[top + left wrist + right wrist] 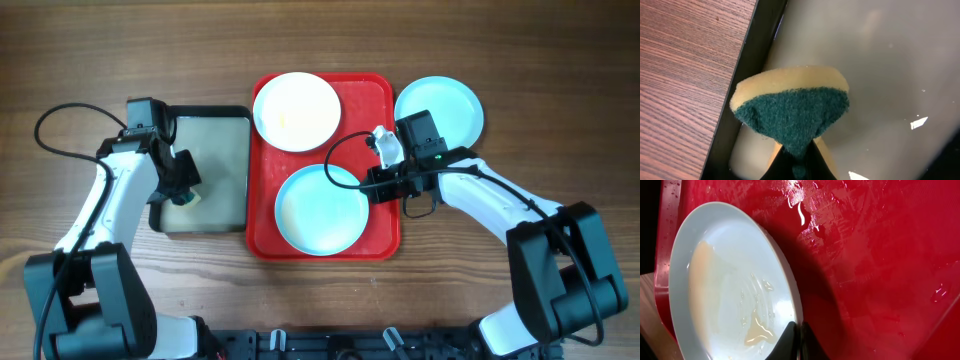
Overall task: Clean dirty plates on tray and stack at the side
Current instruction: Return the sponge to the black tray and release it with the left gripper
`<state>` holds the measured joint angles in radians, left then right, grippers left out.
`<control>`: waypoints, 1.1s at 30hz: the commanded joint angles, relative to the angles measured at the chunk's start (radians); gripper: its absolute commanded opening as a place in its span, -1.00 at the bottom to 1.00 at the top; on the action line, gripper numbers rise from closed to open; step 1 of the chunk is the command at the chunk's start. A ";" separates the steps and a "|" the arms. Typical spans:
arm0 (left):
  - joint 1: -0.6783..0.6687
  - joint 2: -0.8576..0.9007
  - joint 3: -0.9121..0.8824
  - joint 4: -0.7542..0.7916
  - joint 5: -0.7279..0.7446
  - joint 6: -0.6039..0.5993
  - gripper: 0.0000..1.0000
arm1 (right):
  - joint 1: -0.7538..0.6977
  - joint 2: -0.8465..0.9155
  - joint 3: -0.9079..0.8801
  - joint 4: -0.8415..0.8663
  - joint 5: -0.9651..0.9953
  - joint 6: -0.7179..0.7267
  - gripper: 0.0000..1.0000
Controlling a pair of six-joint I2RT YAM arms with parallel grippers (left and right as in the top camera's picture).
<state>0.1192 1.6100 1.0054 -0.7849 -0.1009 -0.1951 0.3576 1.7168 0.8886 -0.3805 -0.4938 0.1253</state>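
Overhead, the red tray [385, 95] lies at the centre of the wooden surface [560, 60], carrying a white plate [297, 111] at its far left and a pale blue plate [322, 208] at its near side; a second pale blue plate [450, 103] rests on the surface just right of the tray's far corner. Left tool [182, 190]: fingers pressed together on a yellow-and-green sponge [792, 112], held over the near left part of a black-rimmed grey tray [215, 215] left of the red one. Right tool [799, 342]: pinching the right rim of the near blue plate, whose inside shows a pale smear and wet streaks; droplets lie on the red tray floor beside it
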 commanded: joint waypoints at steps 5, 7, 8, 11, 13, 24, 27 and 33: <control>0.003 0.016 -0.007 0.007 -0.032 0.016 -0.45 | 0.006 0.003 0.023 0.002 -0.021 -0.017 -0.91; 0.003 0.016 -0.007 0.010 -0.031 0.016 -0.21 | 0.006 0.003 0.023 0.002 -0.021 -0.017 -0.90; 0.003 0.015 -0.006 0.014 -0.031 0.016 -0.19 | 0.006 0.003 0.023 0.002 -0.021 -0.017 -0.88; 0.003 -0.002 0.019 0.013 -0.015 0.000 -0.09 | 0.006 0.003 0.023 0.002 -0.011 -0.016 -0.63; 0.004 -0.042 0.047 0.014 0.030 -0.015 -0.08 | 0.006 0.004 0.023 0.001 0.007 0.003 -0.39; 0.067 -0.356 0.102 0.043 0.100 -0.134 0.89 | 0.038 0.043 0.021 0.001 0.068 0.008 -0.54; 0.067 -0.354 0.102 0.032 0.100 -0.135 0.91 | 0.041 0.045 0.020 -0.007 0.088 0.005 -0.63; 0.067 -0.354 0.102 0.000 0.101 -0.135 1.00 | 0.063 0.045 0.020 -0.008 0.132 0.005 -0.82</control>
<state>0.1810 1.2583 1.0973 -0.7746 -0.0128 -0.3241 0.4175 1.7493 0.8886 -0.3874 -0.3912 0.1333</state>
